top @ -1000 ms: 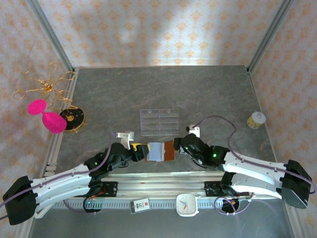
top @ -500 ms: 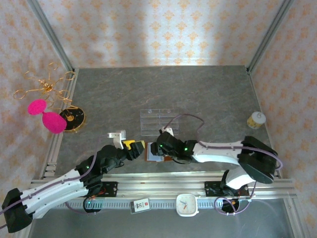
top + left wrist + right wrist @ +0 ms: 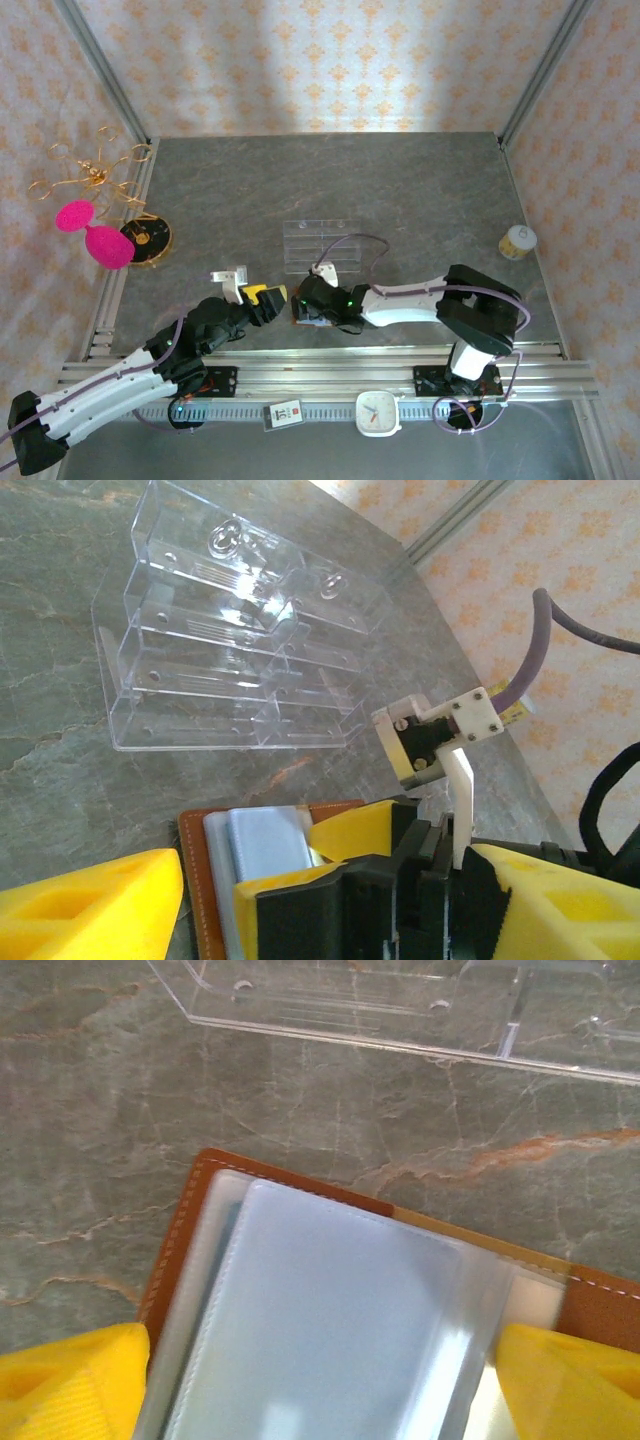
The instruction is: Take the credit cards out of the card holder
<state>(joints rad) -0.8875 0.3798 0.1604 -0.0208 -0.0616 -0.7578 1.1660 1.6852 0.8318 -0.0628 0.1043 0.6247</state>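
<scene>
The brown leather card holder (image 3: 200, 1210) lies open on the table near the front edge, with its pale translucent pockets (image 3: 340, 1320) facing up. The credit cards are hidden inside those pockets; I see only a bluish tint through the plastic. My right gripper (image 3: 320, 1385) hangs just above the holder, open, its yellow fingertips (image 3: 70, 1380) straddling the pockets. In the top view it (image 3: 306, 304) covers most of the holder (image 3: 297, 314). My left gripper (image 3: 262, 297) is open at the holder's left edge (image 3: 198, 880), with nothing held.
A clear plastic compartment tray (image 3: 322, 243) sits just behind the holder. A small yellow jar (image 3: 517, 241) stands at the right. A black disc (image 3: 150, 238), pink shapes (image 3: 95, 235) and a gold wire stand (image 3: 90, 175) are at the left. A clock (image 3: 378, 412) rests on the front rail.
My right arm has swung left, bringing its gripper over the holder's pockets while the jaws opened wider. My left gripper has drawn back slightly to the left and opened a little.
</scene>
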